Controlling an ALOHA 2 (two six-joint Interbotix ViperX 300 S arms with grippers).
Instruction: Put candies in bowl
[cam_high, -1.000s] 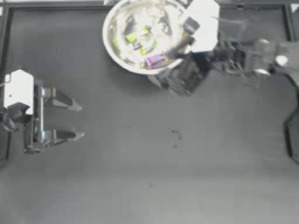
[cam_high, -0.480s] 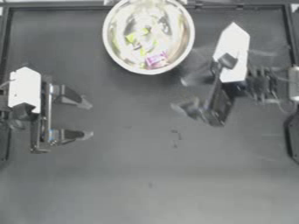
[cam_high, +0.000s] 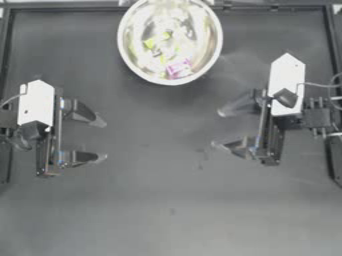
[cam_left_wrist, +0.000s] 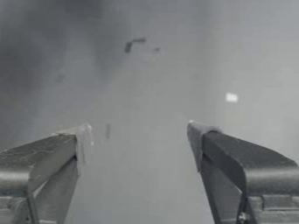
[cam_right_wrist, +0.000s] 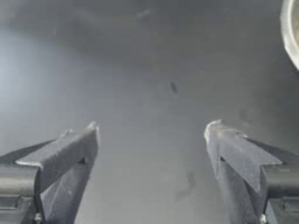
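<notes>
The silver bowl (cam_high: 133, 60) sits at the top middle of the table. Inside it lie the candies: a pink-and-white one (cam_high: 179, 68) near the front rim and yellow-green ones (cam_high: 155, 43) further in. My right gripper (cam_high: 224, 127) stands open over bare table at the right, below and right of the bowl, holding nothing. My left gripper (cam_high: 100, 139) is open at the left side, also empty. In the right wrist view (cam_right_wrist: 152, 129) only a sliver of the bowl's rim (cam_right_wrist: 289, 39) shows. The left wrist view (cam_left_wrist: 137, 129) shows bare table between the fingers.
The dark table has a raised frame (cam_high: 67, 11) along its top and sides. A small dark scuff (cam_high: 204, 152) marks the table's middle. A tiny white speck (cam_left_wrist: 232, 97) lies on the table ahead of the left gripper.
My right gripper has drawn back from the bowl's rim, down and to the right, and now rests level at the right. The left arm has barely shifted.
</notes>
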